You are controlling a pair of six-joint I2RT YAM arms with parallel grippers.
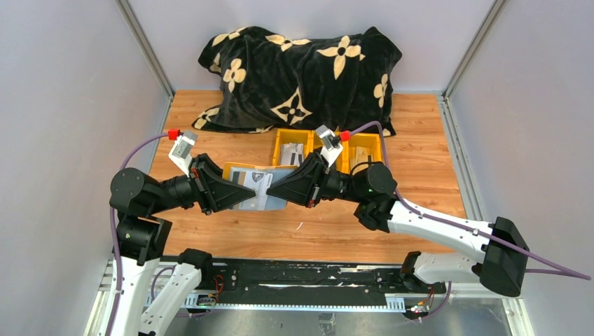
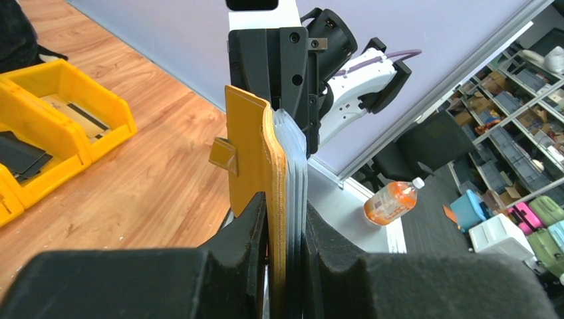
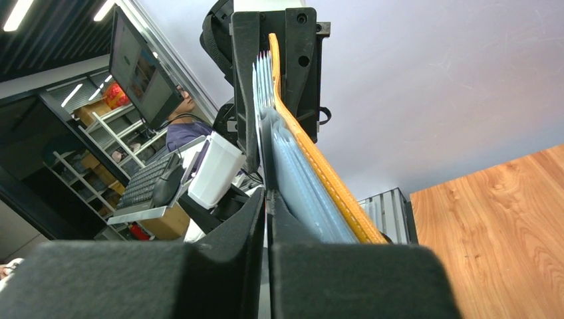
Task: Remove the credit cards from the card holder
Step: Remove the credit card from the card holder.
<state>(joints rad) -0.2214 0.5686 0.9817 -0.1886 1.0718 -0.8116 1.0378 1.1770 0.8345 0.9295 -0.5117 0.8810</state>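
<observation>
I hold the card holder (image 2: 256, 146) pinched tight in left tool (image 2: 286, 207) and right tool (image 3: 266, 197), near its middle. Extraction isn't started; next I isolate the credit cards (image 3: 261, 83).

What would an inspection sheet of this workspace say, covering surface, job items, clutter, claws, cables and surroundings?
Surface: wooden table, grey walls around it.
Job's things: card holder held between both claws, mustard flap visible; a pale card with a logo visible in its front pocket.
Clutter: yellow bins with flat items inside; black patterned blanket at the far edge.
Claws: left claw shut on the card holder; right claw shut on its thin front layer near the middle.
Cables: purple cable along each arm, none snagged that I can see.
Surroundings: outside the cell, shelving, an orange bottle, a person by a monitor.
</observation>
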